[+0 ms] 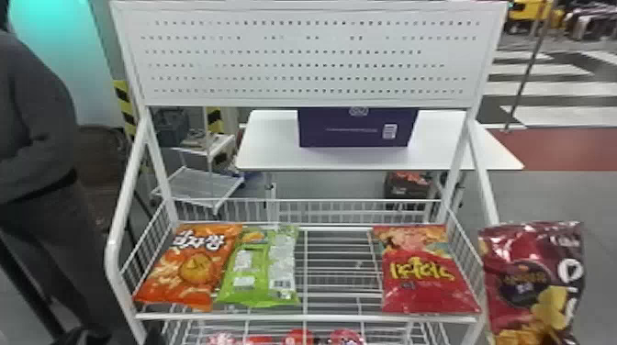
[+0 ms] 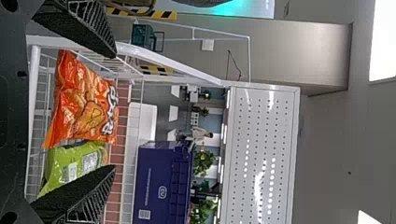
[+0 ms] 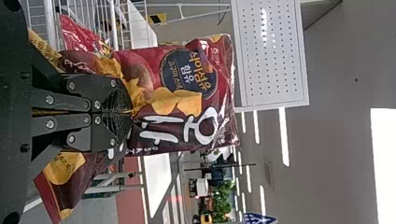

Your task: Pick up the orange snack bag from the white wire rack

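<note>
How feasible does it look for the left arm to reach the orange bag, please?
Probably yes: the open left gripper faces the orange bag with nothing apparent between, though the green bag lies close.

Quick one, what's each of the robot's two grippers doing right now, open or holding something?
Left gripper: open, holding nothing, facing the orange snack bag.
Right gripper: closed on the dark red chip bag.

Left gripper (image 1: pixel 120 337) spread, right (image 3: pixel 125 112) seemingly clamped
</note>
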`<action>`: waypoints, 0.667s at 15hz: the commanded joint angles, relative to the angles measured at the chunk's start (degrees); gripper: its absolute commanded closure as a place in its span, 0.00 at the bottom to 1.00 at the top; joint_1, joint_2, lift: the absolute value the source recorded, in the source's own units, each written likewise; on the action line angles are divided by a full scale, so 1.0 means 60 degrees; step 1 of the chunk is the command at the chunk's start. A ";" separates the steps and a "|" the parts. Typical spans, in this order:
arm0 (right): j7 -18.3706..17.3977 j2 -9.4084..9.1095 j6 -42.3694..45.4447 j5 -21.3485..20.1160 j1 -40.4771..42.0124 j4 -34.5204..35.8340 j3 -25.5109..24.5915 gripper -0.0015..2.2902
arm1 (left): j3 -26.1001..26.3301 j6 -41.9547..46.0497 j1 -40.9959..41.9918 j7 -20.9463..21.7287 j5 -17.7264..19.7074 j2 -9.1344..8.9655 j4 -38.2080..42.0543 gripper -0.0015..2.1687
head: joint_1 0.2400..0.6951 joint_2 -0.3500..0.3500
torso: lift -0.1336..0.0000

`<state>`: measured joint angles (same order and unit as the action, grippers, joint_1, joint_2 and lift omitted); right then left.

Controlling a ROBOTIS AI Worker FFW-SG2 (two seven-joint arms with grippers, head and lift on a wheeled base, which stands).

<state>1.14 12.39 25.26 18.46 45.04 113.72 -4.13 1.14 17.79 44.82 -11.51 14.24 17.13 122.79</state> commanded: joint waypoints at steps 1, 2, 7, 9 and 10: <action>0.0000 0.0000 0.0044 0.0000 0.0022 0.0002 0.0000 0.92 | 0.0000 0.0000 0.0000 0.0000 0.0000 -0.0013 0.0013 0.01 | 0.57 0.50 | 1.00; 0.0000 0.0000 0.0044 0.0000 0.0022 0.0002 0.0000 0.92 | 0.0000 0.0000 0.0000 0.0000 0.0000 0.0002 0.0013 0.01 | 0.57 0.50 | 1.00; 0.0000 0.0015 0.0044 0.0000 0.0081 0.0017 -0.0030 0.92 | 0.0015 -0.0029 0.0015 0.0000 -0.0029 0.0002 0.0043 0.01 | 0.57 0.50 | 1.00; 0.0000 0.0029 0.0073 0.0015 0.0096 0.0017 -0.0030 0.92 | 0.0073 -0.0527 -0.0278 0.0044 -0.0117 0.0002 -0.0074 0.01 | 0.57 0.50 | 1.00; 0.0000 0.0029 0.0073 0.0015 0.0110 0.0017 -0.0030 0.92 | 0.0337 -0.1348 -0.0952 0.0059 -0.0425 0.0002 -0.0382 0.01 | 0.57 0.50 | 1.00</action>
<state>1.14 12.58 25.68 18.49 45.61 113.82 -4.30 1.75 14.77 43.00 -11.20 13.33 17.14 122.25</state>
